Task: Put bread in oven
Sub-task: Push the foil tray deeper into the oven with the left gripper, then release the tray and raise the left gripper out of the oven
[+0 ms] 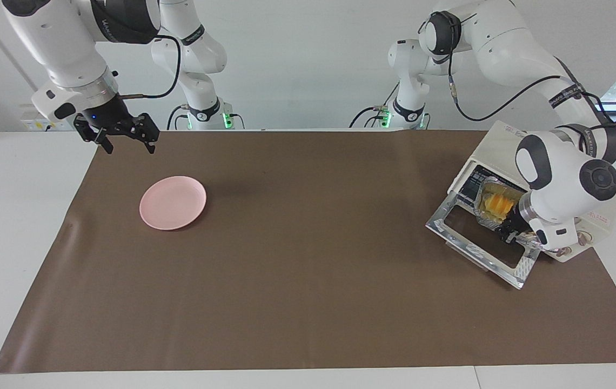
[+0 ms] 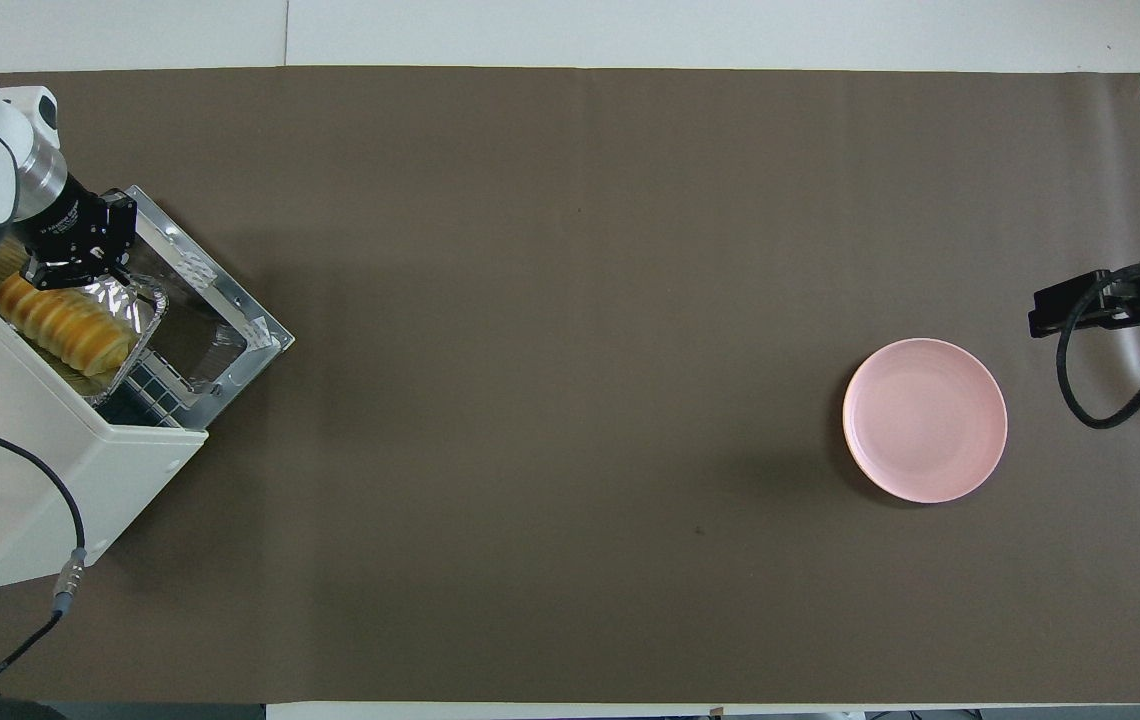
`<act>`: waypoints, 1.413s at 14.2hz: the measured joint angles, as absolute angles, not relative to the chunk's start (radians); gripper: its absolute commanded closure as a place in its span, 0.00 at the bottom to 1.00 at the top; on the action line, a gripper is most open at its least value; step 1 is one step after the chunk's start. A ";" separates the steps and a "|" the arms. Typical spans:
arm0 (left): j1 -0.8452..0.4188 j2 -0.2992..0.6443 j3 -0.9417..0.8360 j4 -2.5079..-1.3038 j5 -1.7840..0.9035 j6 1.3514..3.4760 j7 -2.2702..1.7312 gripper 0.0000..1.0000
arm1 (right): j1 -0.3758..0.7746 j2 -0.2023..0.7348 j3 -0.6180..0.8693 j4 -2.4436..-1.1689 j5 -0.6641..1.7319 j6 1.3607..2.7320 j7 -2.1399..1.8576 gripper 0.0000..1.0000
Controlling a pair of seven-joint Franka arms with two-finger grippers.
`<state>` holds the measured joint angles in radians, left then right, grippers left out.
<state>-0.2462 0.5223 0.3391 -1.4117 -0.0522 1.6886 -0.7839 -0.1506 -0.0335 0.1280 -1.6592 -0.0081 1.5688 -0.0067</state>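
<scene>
Bread point(image 2: 60, 325) lies on a foil tray point(image 2: 145, 305) half inside the oven point(image 2: 40, 480), long axis along its mouth, with the left gripper point(image 2: 70, 270) pinching the tray's rim just beside it, while the right gripper point(image 1: 124, 135) waits open over the table edge.

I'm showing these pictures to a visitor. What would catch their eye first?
The yellow bread, lying in a foil tray at the mouth of the open oven at the left arm's end of the table, with the left pincer at the tray. Next, the pink plate toward the right arm's end, where the right pincer waits in the air.
</scene>
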 measured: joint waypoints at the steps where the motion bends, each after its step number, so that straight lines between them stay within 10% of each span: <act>1: -0.248 0.522 0.338 -1.412 -0.043 1.688 -0.772 1.00 | -0.151 -0.034 0.128 -1.659 -0.008 1.569 -0.007 0.00; 20: -0.294 0.411 0.342 -1.562 -0.025 1.661 -0.626 1.00 | -0.151 -0.034 0.128 -1.659 -0.008 1.569 -0.007 0.00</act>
<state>-0.2943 0.4106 0.3417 -1.5622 -0.0254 1.6612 -0.6263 -0.1506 -0.0335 0.1280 -1.6592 -0.0081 1.5688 -0.0067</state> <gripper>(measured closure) 0.982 0.000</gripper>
